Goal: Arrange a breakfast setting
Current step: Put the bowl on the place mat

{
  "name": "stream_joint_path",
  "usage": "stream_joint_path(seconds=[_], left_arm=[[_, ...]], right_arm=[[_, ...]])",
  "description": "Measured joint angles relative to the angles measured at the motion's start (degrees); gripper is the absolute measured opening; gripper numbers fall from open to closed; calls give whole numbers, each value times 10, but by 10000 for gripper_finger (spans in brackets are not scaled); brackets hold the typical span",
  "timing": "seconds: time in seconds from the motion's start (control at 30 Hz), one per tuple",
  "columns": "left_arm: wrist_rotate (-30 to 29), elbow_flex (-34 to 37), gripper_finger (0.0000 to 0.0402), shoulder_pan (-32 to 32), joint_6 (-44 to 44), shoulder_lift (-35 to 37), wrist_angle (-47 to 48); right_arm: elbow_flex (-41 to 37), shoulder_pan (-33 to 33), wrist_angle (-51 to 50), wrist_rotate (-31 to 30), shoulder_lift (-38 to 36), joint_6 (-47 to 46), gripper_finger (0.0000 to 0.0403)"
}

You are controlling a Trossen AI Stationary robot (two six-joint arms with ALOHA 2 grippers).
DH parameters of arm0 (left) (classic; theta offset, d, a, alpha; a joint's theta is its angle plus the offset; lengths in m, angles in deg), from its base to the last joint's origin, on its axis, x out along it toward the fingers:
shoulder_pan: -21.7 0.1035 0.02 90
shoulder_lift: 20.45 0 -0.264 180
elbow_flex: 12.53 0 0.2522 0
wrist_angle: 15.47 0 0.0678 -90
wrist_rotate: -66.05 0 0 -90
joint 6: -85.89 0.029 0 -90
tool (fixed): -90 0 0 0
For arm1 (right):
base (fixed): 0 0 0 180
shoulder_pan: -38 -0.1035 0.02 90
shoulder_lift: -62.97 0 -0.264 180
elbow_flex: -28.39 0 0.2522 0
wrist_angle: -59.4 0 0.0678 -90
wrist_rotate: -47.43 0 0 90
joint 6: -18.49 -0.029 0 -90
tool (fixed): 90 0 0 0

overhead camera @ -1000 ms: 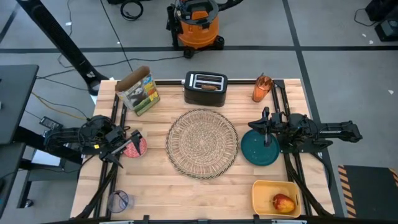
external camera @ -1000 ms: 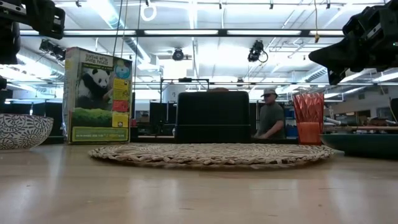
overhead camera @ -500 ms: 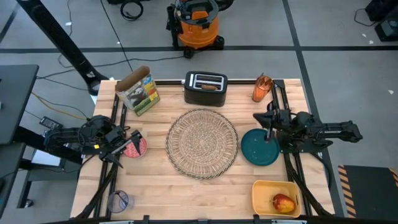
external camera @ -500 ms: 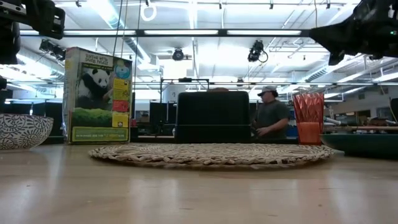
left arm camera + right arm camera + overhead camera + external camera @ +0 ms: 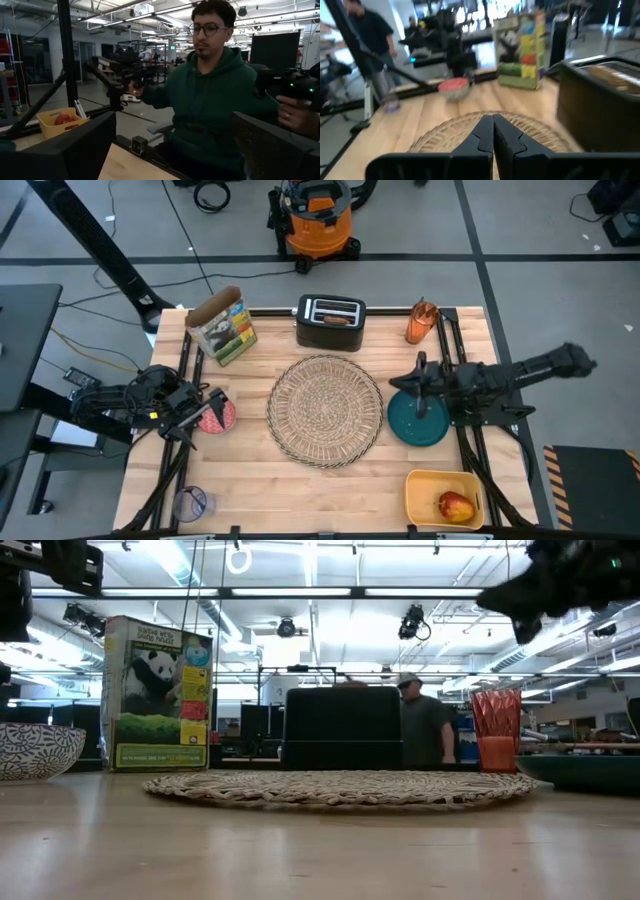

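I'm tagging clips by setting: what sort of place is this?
Probably a robotics lab or workshop, not a kitchen: an orange shop vacuum on grey concrete floor, exposed ceiling lights, and a seated person holding control handles.

The right hand (image 5: 421,373) has shifted a little toward nine o'clock over the round teal plate (image 5: 417,420), its fingers now pressed fully together, while the dark arm behind it has swung from three o'clock up toward two o'clock. Beyond the tabletop, the person in a cap (image 5: 418,730) has walked leftward, partly behind the black toaster (image 5: 341,727).
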Motion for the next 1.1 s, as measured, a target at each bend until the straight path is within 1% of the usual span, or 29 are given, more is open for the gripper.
stream_joint_path(seconds=[0.1,0.2,0.3,0.37,0.53,0.67,0.73,0.9,0.97,1.03,1.1], left_arm=[[0,0,399,0,44,0,0],[-12,0,399,0,74,0,-1],[-22,0,399,0,79,0,-1],[-23,0,399,0,75,0,-1],[-24,0,399,-4,43,0,-1],[-25,0,399,-20,37,0,-1],[-36,0,399,-30,33,0,-1],[-42,0,399,-49,32,0,-1],[-44,0,399,-52,46,0,-1],[-70,0,399,-52,60,0,-2],[-141,0,399,-49,44,0,0]], right_arm=[[66,-52,-28,-39,98,-20,6],[143,-100,-107,-79,187,-65,6],[219,-140,-190,-111,264,-116,6],[264,-160,-225,-114,308,-141,6],[345,-205,-231,-101,402,-148,15],[372,-235,-199,-102,463,-139,21],[375,-246,-171,-104,488,-138,23],[375,-260,-116,-106,529,-138,23],[375,-263,-105,-107,538,-139,23],[375,-264,-95,-106,542,-139,22],[375,-265,-93,-107,542,-139,21]])
